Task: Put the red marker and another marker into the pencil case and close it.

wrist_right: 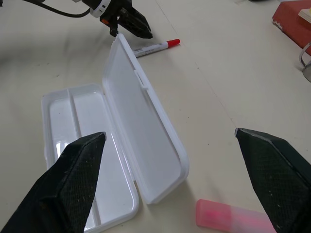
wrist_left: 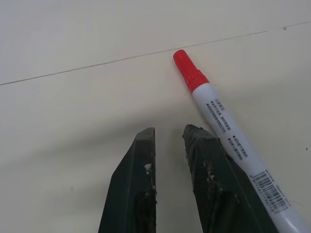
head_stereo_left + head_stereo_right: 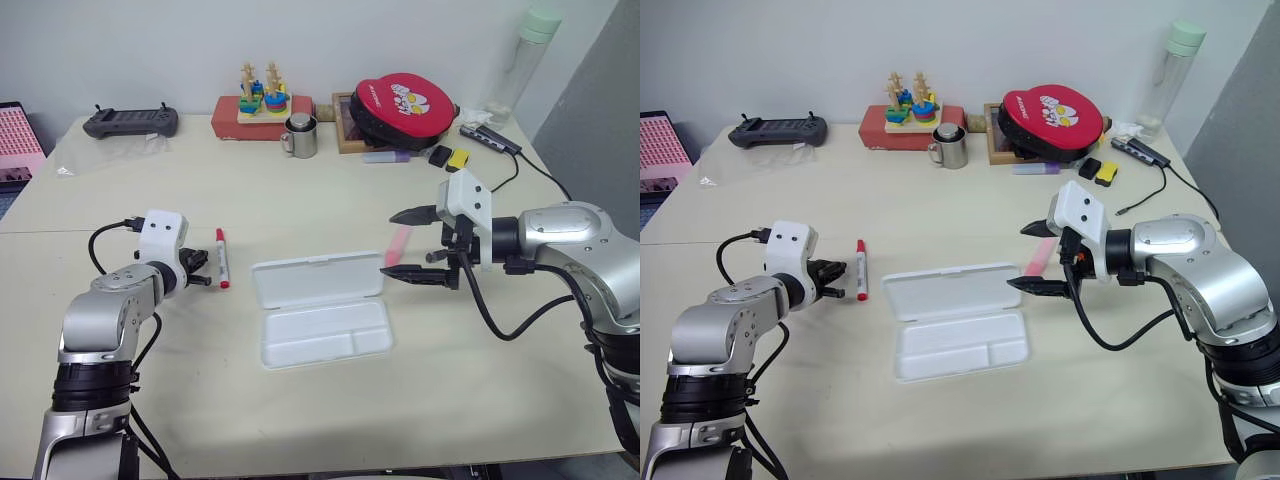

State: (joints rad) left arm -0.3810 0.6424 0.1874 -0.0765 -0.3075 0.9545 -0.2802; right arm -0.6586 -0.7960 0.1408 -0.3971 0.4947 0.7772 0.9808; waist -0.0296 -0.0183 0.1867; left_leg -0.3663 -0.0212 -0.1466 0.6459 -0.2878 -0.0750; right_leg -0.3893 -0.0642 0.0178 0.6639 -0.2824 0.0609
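White pencil case lies opened flat mid-counter, ready for loading. Red marker rests just beside left gripper, jaws nearly together, seemingly unclamped. Right gripper, jaws wide, is poised over pink highlighter.

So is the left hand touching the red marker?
Cannot tell. In the left wrist view the marker runs right alongside one finger of the left hand, which hides any contact; nothing lies between the fingers.
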